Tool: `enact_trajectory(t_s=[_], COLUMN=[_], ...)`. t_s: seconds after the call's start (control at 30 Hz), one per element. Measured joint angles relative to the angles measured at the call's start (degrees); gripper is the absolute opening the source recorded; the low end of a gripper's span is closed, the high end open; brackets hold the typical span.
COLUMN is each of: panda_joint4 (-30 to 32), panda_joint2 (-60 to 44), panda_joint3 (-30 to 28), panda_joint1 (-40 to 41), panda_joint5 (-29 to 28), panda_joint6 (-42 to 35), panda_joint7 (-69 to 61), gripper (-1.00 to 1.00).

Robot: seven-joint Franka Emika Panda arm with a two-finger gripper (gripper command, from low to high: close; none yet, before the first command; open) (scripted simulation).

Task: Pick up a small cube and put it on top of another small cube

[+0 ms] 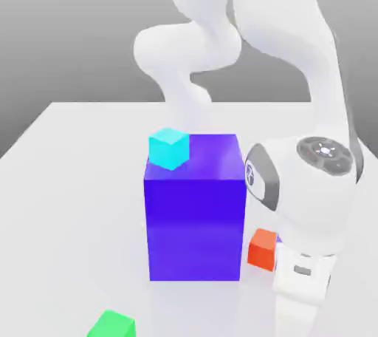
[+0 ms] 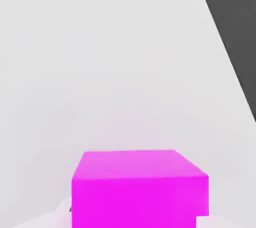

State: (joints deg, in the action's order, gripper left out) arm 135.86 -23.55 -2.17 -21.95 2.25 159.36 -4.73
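Observation:
A small magenta cube sits on the white table, close under my hand in the hand view. My gripper hangs low at the exterior view's lower right, shut on this cube. A small red cube rests on the table beside the hand, at the foot of the big blue block. A small cyan cube stands on the top left edge of that block. A small green cube lies at the front edge of the exterior view.
The big blue block stands mid-table, just to the exterior view's left of my hand. The white arm rises behind it. The table edge and dark floor lie beyond the magenta cube.

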Motion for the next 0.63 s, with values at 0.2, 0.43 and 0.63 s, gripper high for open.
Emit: enact_trajectory(t_s=[0.2, 0.43, 0.63], panda_joint4=[-0.1, -3.0, -4.1], panda_joint2=[7.0, 8.3, 1.5], panda_joint3=[-5.5, -16.0, -14.6], panda_joint1=[3.9, 12.7, 16.2], panda_joint5=[1.7, 6.4, 11.4], panda_joint6=[-7.6, -12.3, -7.1], panda_joint7=[5.1, 14.9, 13.3], gripper=[-1.00, -1.00, 1.00])
